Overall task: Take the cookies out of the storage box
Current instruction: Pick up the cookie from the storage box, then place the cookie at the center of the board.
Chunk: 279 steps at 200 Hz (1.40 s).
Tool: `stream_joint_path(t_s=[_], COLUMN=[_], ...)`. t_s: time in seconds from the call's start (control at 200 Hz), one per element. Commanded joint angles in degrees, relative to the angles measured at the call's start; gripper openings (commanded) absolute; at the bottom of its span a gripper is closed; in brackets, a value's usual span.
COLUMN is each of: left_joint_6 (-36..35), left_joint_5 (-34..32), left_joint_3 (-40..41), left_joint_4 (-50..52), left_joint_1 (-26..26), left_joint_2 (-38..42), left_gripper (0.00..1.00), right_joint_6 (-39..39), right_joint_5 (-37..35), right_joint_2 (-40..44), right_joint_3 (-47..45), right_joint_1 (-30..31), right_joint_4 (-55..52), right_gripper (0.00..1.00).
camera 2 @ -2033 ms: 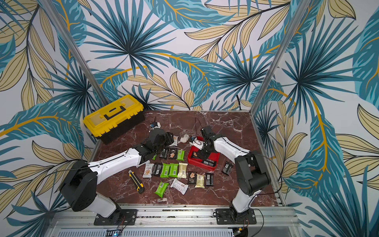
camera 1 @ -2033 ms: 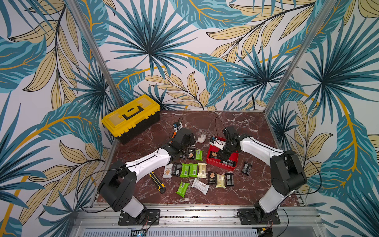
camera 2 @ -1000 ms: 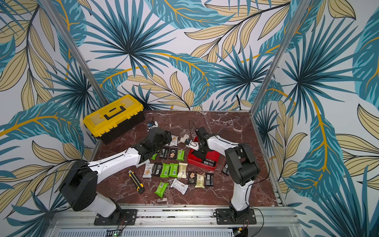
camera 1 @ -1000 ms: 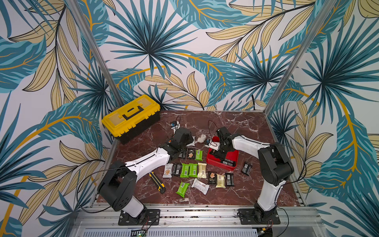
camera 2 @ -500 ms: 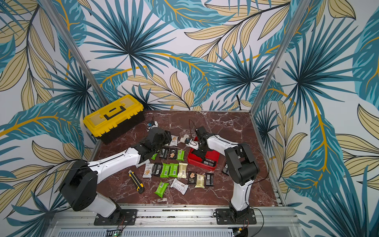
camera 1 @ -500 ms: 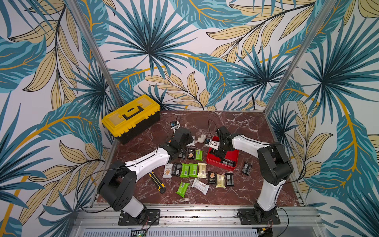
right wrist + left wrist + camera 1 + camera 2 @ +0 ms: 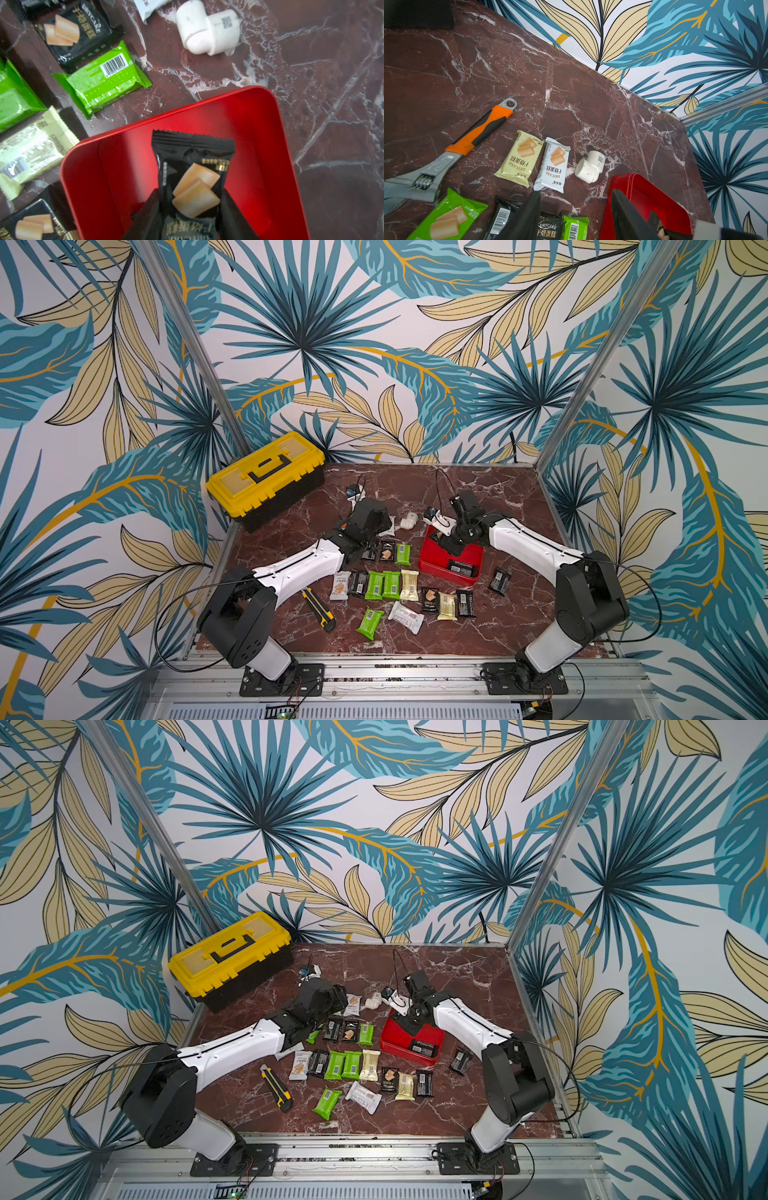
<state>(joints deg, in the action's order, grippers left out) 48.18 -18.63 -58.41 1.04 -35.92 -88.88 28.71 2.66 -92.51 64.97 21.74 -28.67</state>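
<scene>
The toolbox (image 7: 266,477) sits at the far left corner of the table (image 7: 478,489) with its yellow lid shut, so its contents are hidden.

The box (image 7: 430,558) lies right of centre, open-topped. It has two black cookies (image 7: 375,585) within its walls. One (image 7: 459,568) lies flat against the near wall. The other (image 7: 193,166) is pinched between the fingers of the right gripper (image 7: 190,199), which is clamped on it over the red floor. I cannot tell whether this one touches the floor.

The left gripper (image 7: 575,192) hangs high just left of the box. Its jaws stand about half apart and hold nothing, with a black and a green cookie lying flat below the gap.

There is one wrench (image 7: 475,137) with an orange and black handle. It shows only in the left wrist view, beside the far cookies. One knife (image 7: 318,604) lies near the left arm.

Outside the box I count seventeen cookies:
- Six are black, one of them alone to the right of the box.
- Five are green.
- Three are cream.
- Three are white.

Most lie in loose rows between the arms. A pale scrap under the left arm is too hidden to count.

One white elbow (image 7: 408,521) lies just beyond the box's far left corner, apart from it.
</scene>
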Motion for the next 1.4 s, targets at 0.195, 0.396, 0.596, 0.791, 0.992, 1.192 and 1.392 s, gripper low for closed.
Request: stream_joint_path(t_s=[0.195,0.396,0.596,0.791,0.992,1.192,1.392], left_joint_6=[-2.75,-8.76,-20.42,-32.36,-45.39,-63.03,-73.16], left_joint_5=[1.83,6.49,11.04,20.4,28.54,31.66,36.25], left_joint_3=[0.85,-4.41,-12.23,-17.51,-22.94,-30.53,-38.19], left_joint_4=[-0.42,2.86,7.77,8.8,10.4,16.35,20.64], left_joint_1=[0.3,-1.31,-6.59,-10.99,-13.22,-14.18,-14.26], left_joint_2=[2.08,-0.95,-6.31,-11.8,-17.75,-23.14,-28.83], left_gripper=[0.59,0.59,0.6,0.62,0.63,0.65,0.66], right_joint_6=[-29.51,-49.2,-57.74,-57.28,-56.74,-55.9,-56.0], right_joint_5=[-8.96,-14.33,-15.74,-14.82,-12.99,-11.23,-11.18], right_joint_2=[11.36,17.09,18.03,12.49,5.79,1.76,0.2], right_joint_3=[-7.1,-12.13,-16.32,-14.7,-13.95,-12.65,-11.46], right_joint_1=[-5.25,-12.37,-17.29,-19.83,-21.73,-22.35,-22.7], right_joint_4=[1.28,-2.18,-2.76,-0.13,4.31,6.02,5.08], right_gripper=[0.3,0.29,0.28,0.28,0.28,0.29,0.41])
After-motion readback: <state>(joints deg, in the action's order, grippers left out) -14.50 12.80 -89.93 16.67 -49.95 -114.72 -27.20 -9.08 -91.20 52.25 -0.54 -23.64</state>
